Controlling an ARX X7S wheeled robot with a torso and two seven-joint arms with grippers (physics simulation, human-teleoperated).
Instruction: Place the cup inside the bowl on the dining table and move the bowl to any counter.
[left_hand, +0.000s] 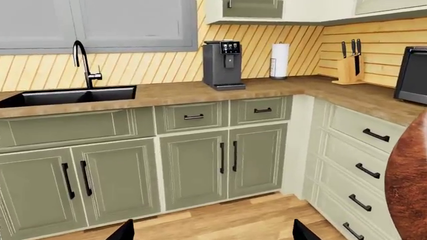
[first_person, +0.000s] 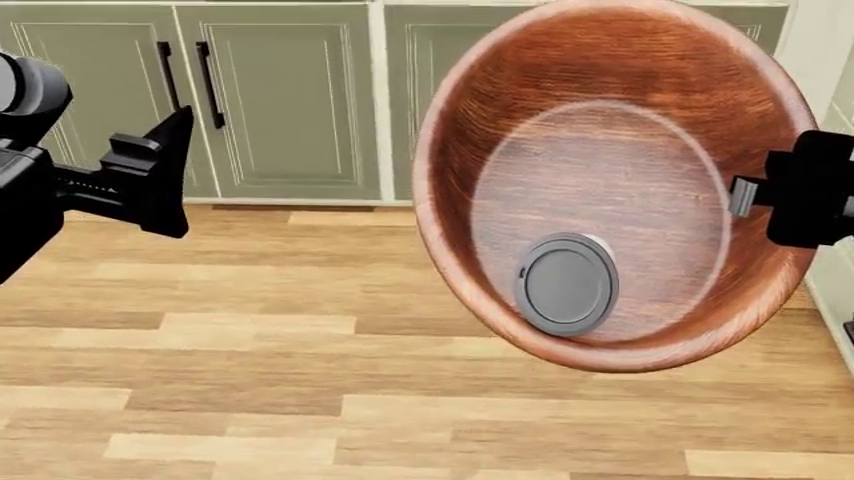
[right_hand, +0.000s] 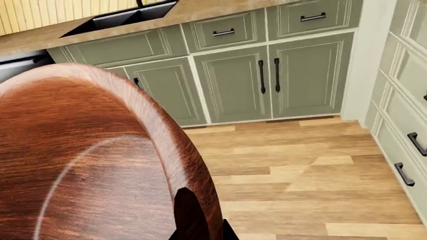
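Observation:
The reddish-brown wooden bowl (first_person: 601, 130) hangs in the air over the wood floor, tilted toward the head camera. The cup (first_person: 569, 283) lies inside it, only its round grey lid showing. My right gripper (first_person: 754, 195) is shut on the bowl's rim at its right side; in the right wrist view the fingers (right_hand: 190, 220) pinch the rim of the bowl (right_hand: 87, 165). My left gripper (first_person: 167, 170) is open and empty at the left, well apart from the bowl; its fingertips (left_hand: 123, 231) show wide apart. The bowl's edge (left_hand: 408, 185) shows in the left wrist view. The dining table is out of view.
The brown wood-grain counter (left_hand: 200, 91) with its black sink (left_hand: 67, 95) and faucet runs ahead and turns along the right. A coffee machine (left_hand: 223, 64), paper roll (left_hand: 279, 60) and knife block (left_hand: 349, 67) stand on it. Green cabinets (first_person: 267, 100) stand below.

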